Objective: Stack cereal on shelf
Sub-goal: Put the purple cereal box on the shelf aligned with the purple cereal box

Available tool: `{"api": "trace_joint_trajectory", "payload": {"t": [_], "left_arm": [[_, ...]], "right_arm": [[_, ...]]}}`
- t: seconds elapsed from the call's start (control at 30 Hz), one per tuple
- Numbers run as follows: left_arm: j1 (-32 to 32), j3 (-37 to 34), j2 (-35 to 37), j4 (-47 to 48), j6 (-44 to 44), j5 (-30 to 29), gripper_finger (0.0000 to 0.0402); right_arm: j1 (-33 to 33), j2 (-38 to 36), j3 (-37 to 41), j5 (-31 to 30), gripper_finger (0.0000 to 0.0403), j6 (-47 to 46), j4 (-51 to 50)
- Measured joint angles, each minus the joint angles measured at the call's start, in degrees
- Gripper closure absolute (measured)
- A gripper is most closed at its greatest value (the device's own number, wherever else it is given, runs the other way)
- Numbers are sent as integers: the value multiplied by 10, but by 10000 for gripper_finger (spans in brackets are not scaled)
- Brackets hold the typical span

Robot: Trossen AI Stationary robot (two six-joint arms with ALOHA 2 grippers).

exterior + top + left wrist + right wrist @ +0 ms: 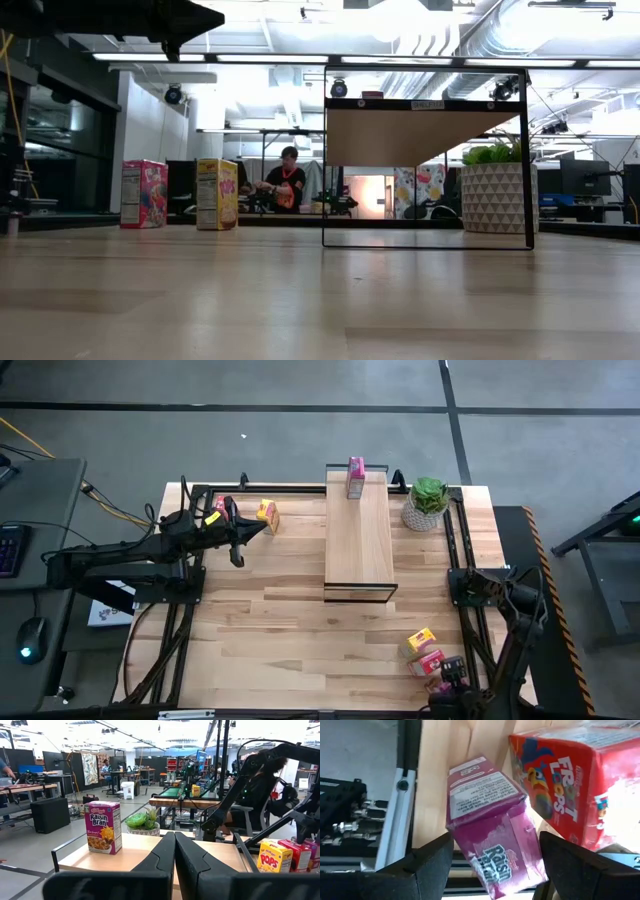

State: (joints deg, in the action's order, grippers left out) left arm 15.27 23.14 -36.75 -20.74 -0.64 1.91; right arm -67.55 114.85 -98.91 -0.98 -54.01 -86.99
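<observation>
My left gripper (240, 538) is shut and hovers above the table left of the shelf (360, 545), pointing at it, and touches nothing. A pink cereal box (355, 477) stands upright on the shelf's far end (104, 827). A yellow box (268, 515) and a red box (218, 510) stand on the table by the left arm. My right gripper (495, 870) is open at the table's near right corner (452, 672), its fingers on either side of a tilted pink box (492, 835). A red box (570, 790) and a yellow box (420, 642) sit next to it. My right gripper has one finger (432, 862) on each side of the pink box's lower part (500, 862). I cannot tell whether the fingers touch it. The box is tilted, its top end (480, 785) pointing away from the gripper.
A green potted plant (428, 503) stands on the table right of the shelf's far end. Dark metal frame rails (455, 540) run along the table's left and right sides. Bare tabletop (300, 640) lies in front of the shelf. A person (288, 180) sits in the room behind.
</observation>
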Motion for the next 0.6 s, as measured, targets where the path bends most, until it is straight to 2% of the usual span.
{"api": "trace_joint_trajectory", "payload": {"t": [0.27,0.6], "left_arm": [[0,0,0,2,0,0,398],[0,0,0,2,0,0,398]], "right_arm": [[0,0,35,3,116,-87,13],[0,0,42,2,116,-148,26]]}}
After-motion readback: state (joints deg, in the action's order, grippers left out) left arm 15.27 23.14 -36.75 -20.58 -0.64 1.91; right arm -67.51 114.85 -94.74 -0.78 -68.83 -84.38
